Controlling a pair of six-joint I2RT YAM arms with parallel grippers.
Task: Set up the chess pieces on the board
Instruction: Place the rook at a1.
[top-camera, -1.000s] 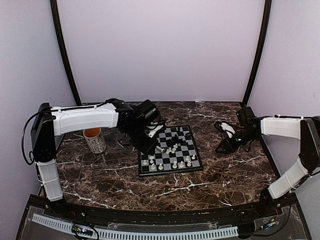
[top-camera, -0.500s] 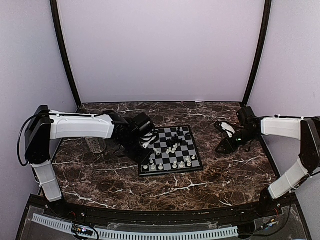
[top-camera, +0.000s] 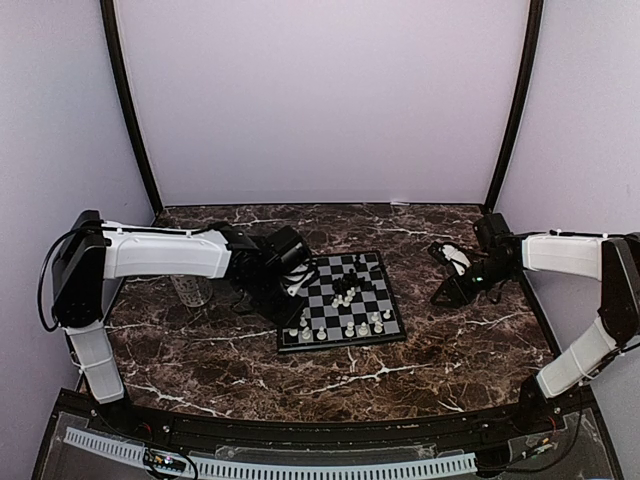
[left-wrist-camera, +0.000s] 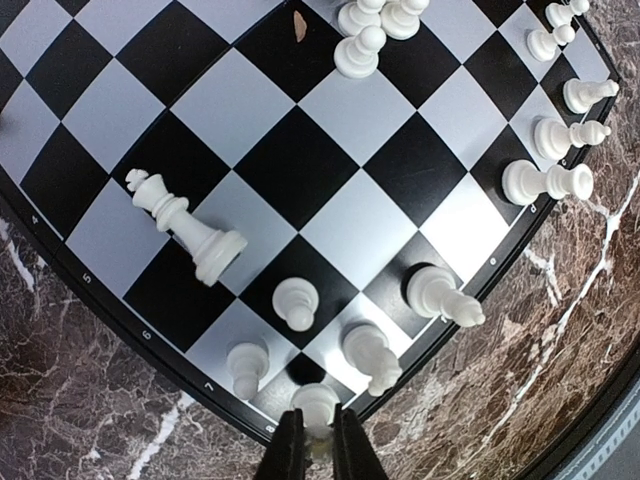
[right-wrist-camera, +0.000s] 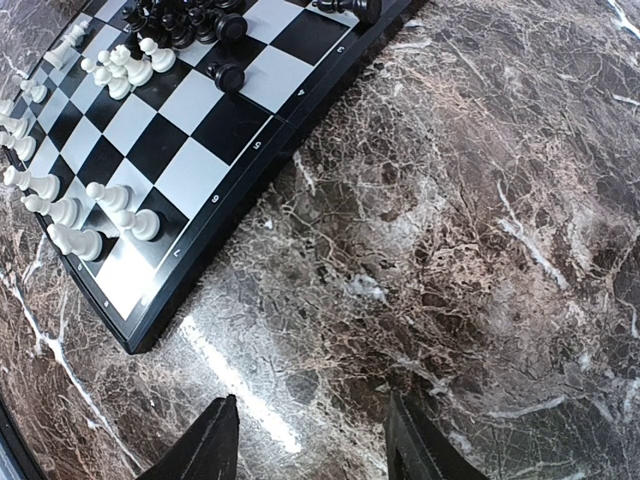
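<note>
The board (top-camera: 352, 322) lies mid-table, black and pale grey checks. White chess pieces (top-camera: 348, 328) stand along its near rows, and black ones (top-camera: 350, 272) cluster toward the far side. My left gripper (top-camera: 292, 298) hangs over the board's left part, shut on a small white piece (left-wrist-camera: 318, 403) at the corner square by the board's (left-wrist-camera: 300, 165) rim. Close to it stand a few white pieces (left-wrist-camera: 296, 303), and a white king (left-wrist-camera: 185, 225) lies on its side on a square farther in. My right gripper (right-wrist-camera: 312, 445) is open over bare marble, right of the board (right-wrist-camera: 200, 170).
A mug (top-camera: 192, 290) stands left of the board, partly hidden behind my left arm. The marble tabletop (top-camera: 450, 340) stretches right of and in front of the board. Purple walls and black posts close in the back and sides.
My left arm has swung down and toward the board's near-left side with the white piece, now covering part of the mug. The right arm has not moved.
</note>
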